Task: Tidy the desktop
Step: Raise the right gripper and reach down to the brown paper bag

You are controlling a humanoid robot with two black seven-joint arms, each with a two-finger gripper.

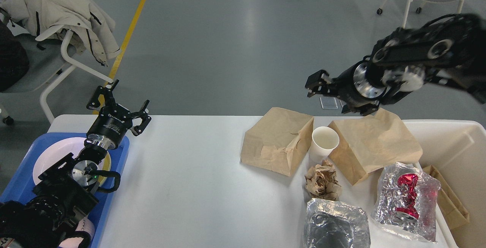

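Observation:
The white desktop [190, 172] fills the lower view. On its right side lie two brown paper bags [279, 145] [374, 147], a white paper cup [324, 141] standing between them, a crumpled brown paper ball [322, 181], and two crinkled foil bags [336, 225] [406, 200], one showing something red. My left gripper [119, 107] is open and empty above the tray's far edge. My right gripper [317, 86] hangs in the air above the far edge of the table, over the bags, empty; its fingers are dark and blurred.
A blue plastic tray [22, 187] with a white plate [49, 157] sits at the left edge under my left arm. A cream-white bin [455, 145] holding a brown paper bag [448, 198] stands at the right. Chairs stand on the grey floor beyond, one draped with a coat [57, 8].

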